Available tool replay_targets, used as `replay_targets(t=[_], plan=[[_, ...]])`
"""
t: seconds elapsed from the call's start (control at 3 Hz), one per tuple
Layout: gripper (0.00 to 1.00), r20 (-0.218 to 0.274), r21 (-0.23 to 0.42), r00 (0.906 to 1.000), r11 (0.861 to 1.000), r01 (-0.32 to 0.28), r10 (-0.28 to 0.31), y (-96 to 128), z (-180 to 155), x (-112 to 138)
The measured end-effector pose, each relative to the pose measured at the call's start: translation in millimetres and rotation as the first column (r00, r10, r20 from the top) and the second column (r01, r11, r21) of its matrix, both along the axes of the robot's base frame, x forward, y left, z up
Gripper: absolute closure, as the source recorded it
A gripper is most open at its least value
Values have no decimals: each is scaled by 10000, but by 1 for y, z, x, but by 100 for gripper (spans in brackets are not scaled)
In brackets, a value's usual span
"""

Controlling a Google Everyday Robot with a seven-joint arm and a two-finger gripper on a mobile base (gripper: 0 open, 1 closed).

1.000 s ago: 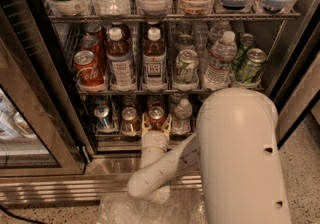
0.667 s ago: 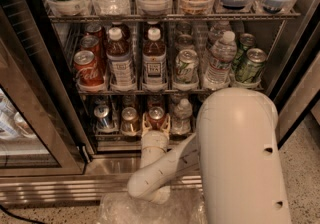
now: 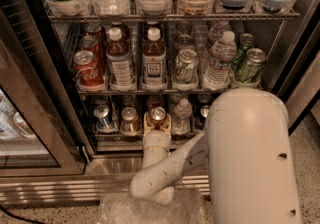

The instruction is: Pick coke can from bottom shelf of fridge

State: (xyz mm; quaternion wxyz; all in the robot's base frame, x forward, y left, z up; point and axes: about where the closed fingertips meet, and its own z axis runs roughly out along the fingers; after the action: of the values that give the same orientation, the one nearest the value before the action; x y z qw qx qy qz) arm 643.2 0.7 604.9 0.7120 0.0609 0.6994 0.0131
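Low down, jaws at coke can point(image 3: 158, 116); gold-brown can point(image 3: 130, 121), bottle point(image 3: 182, 117) flanking.

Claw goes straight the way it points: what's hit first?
Probably the coke can at the front of the bottom shelf; the claw sits right at it, pointing inward. Depth unclear.

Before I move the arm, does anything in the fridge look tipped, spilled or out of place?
Nothing stands out. Cans on the bottom shelf stand upright in their lanes, no spill shows, and the gripper sits at the coke can.
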Motion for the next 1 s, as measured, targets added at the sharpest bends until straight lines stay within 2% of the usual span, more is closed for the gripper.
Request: replay_targets(t=[0.33, 0.67, 1.0], plan=[[100, 308, 250, 9988, 9990, -378, 370, 1, 25, -5], [100, 519, 555, 9910, 9905, -1258, 1230, 12, 51, -17], [100, 580, 795, 9705, 9680, -2381, 2340, 19, 73, -34]])
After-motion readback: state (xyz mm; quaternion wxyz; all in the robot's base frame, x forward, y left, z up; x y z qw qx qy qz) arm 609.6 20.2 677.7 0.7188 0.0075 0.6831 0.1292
